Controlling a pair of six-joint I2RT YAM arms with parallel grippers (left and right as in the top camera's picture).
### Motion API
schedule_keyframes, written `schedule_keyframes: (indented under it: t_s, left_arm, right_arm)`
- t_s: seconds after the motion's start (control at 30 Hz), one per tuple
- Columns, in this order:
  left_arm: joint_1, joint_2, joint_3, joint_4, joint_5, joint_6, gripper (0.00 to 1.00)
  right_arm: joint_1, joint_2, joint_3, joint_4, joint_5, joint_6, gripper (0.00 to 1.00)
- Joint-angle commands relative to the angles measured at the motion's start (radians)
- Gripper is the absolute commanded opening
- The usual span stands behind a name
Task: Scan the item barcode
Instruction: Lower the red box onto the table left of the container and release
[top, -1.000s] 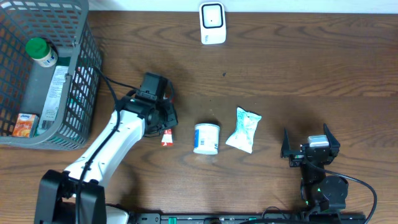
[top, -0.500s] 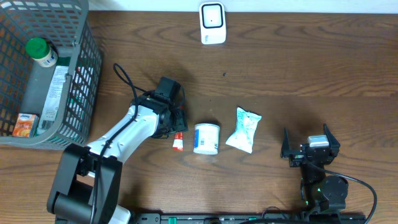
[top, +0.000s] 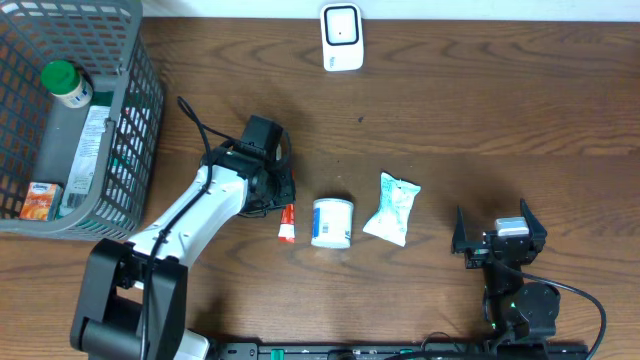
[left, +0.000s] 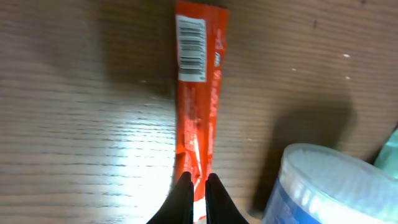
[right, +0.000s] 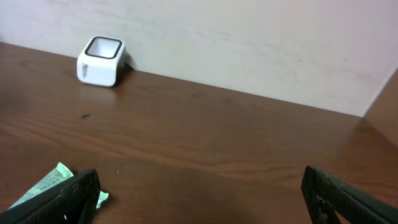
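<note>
Item: orange sachet (top: 286, 223), a narrow flat packet lying on the wooden counter (top: 500, 120) just beside the white tub (top: 332, 221), on the tub's left and not touching it as far as we can see from overhead. In the left wrist view the sachet (left: 198, 93) runs lengthwise away from the camera, with its barcode (left: 191, 48) face-up on a white panel at the end farthest from the fingers. The left pincer (left: 198, 180) is just above the near end of the sachet, its two dark fingers drawn almost together with nothing between them. Overhead, we place this pincer (top: 284, 203) up and to the left of the tub, its white arm trailing off towards the counter's near left edge. The tub (left: 323, 180) is a short round pot with a pale lid and blue print, lying on its side. Just right of the tub we note a crumpled green-and-white packet (top: 392, 208), also seen at the lower left of the right wrist view (right: 53, 183). Well beyond the tub, at the counter's far edge, stands the white scanner (top: 342, 37), a small box with a dark window (right: 101, 60). Far left of the tub is a grey mesh basket (top: 135, 130) holding a green-capped bottle (top: 66, 84) and a small orange carton (top: 38, 200), among other flat packs. Well right of the tub, near the front edge, the right pincer (top: 493, 235) stands with its fingers wide apart and nothing between them (right: 200, 180).
</note>
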Motion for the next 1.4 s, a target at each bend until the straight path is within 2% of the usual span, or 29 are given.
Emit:
schedule_keyframes:
  t_s: [0.0, 0.37, 0.5, 0.73, 0.87, 1.03, 1.37]
  left_arm:
    - [0.002, 0.043, 0.016, 0.008, 0.035, 0.028, 0.07]
    - [0.001, 0.162, 0.017, 0.035, 0.036, 0.028, 0.07]
    - [0.001, 0.122, 0.023, 0.028, 0.035, 0.028, 0.07]
    - [0.001, -0.045, 0.035, 0.033, 0.034, 0.027, 0.08]
    - [-0.003, -0.079, 0.035, 0.017, -0.049, 0.027, 0.08]
    - [-0.003, -0.037, 0.006, -0.002, -0.195, 0.023, 0.08]
    - [-0.040, 0.122, -0.012, 0.009, -0.137, -0.034, 0.08]
  right_arm:
    - [-0.005, -0.002, -0.001, -0.004, 0.010, -0.010, 0.99]
    - [-0.005, -0.002, -0.001, -0.004, 0.010, -0.010, 0.99]
    - [-0.005, -0.002, -0.001, -0.004, 0.010, -0.010, 0.99]
    - [-0.005, -0.002, -0.001, -0.004, 0.010, -0.010, 0.99]
    - [-0.005, -0.002, -0.001, -0.004, 0.010, -0.010, 0.99]
    - [-0.005, -0.002, -0.001, -0.004, 0.010, -0.010, 0.99]
    - [-0.005, -0.002, -0.001, -0.004, 0.010, -0.010, 0.99]
